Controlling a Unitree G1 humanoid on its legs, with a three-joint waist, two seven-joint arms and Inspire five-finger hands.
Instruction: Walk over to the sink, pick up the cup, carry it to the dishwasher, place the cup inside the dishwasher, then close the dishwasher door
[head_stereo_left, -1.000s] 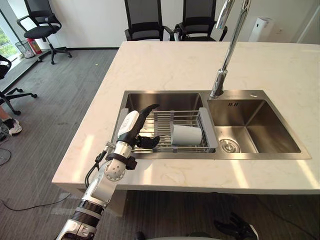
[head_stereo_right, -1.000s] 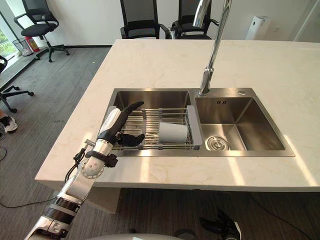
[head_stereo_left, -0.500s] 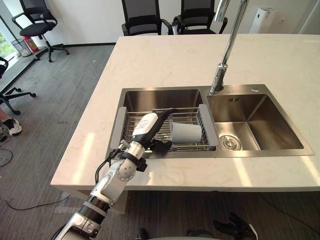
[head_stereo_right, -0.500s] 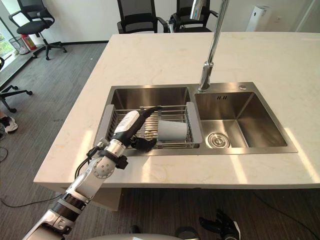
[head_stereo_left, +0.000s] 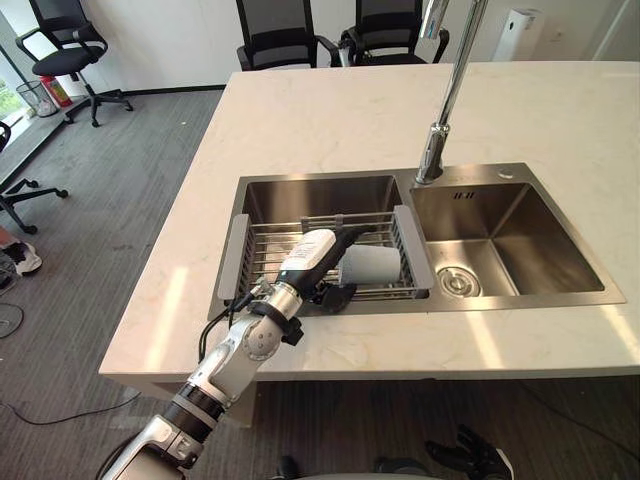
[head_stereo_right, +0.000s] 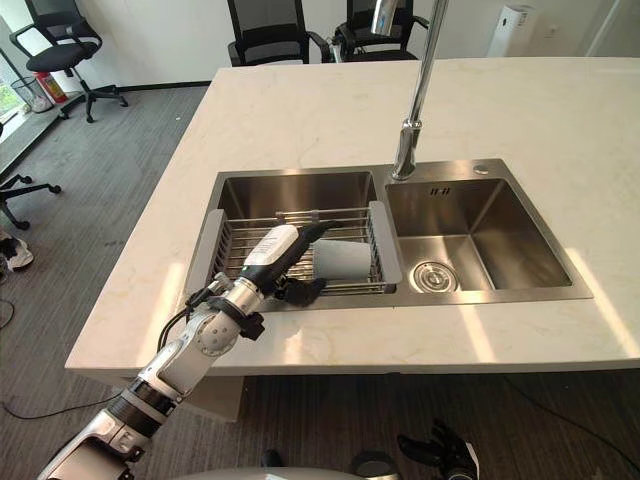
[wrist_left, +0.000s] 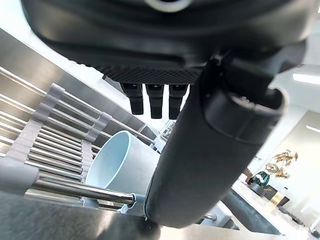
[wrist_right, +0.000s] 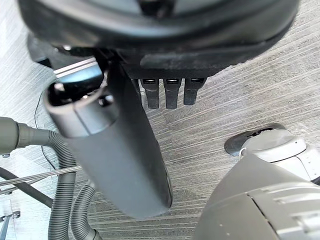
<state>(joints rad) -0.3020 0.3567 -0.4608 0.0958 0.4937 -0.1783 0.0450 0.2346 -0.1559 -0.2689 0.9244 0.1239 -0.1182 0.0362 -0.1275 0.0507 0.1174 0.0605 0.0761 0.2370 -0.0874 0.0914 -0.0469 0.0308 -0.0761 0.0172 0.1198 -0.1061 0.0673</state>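
A pale blue-grey cup (head_stereo_left: 374, 263) lies on its side in a wire rack (head_stereo_left: 262, 252) set in the left basin of the steel sink (head_stereo_left: 512, 248), its mouth turned toward my left hand. My left hand (head_stereo_left: 312, 256) reaches over the rack from the counter's front edge. It is open, with straight fingers (wrist_left: 155, 100) stretched just above the cup's mouth (wrist_left: 119, 162) and the thumb (wrist_left: 210, 145) below, by the rack's front rail. I cannot tell whether it touches the cup. My right hand (wrist_right: 115, 150) hangs open low over the floor (head_stereo_left: 470, 455).
A tall chrome faucet (head_stereo_left: 446, 90) rises behind the divide between the basins. The right basin has a drain (head_stereo_left: 453, 281). The pale stone counter (head_stereo_left: 330, 120) spreads all round the sink. Black office chairs (head_stereo_left: 275, 30) stand beyond the counter and at the left.
My left hand has slid right along the rack, from its left part to the cup's mouth. The camera has also shifted a little.
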